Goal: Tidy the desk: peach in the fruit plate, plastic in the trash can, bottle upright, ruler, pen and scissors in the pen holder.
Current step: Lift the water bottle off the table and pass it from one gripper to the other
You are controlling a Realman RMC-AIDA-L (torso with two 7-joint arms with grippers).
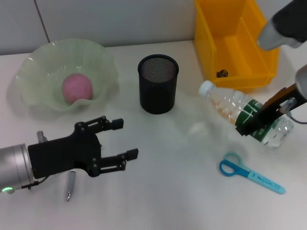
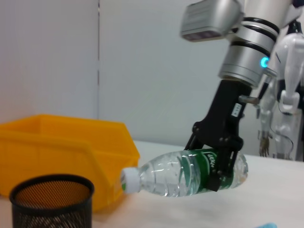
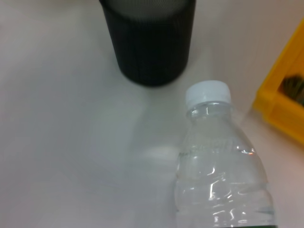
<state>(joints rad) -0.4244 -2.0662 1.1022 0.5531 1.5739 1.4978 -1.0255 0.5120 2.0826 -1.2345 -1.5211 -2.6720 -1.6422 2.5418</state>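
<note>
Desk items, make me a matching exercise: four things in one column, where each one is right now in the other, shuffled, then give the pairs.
Things:
1. peach
2. bottle
3. pen
4. scissors

Places:
A. lying on the desk under the left gripper
B. held on its side in the right gripper
C. in the fruit plate
D. lying on the desk in front of the bottle, nearer the robot

Pairs: 1-C, 2-B, 3-A, 4-D
</note>
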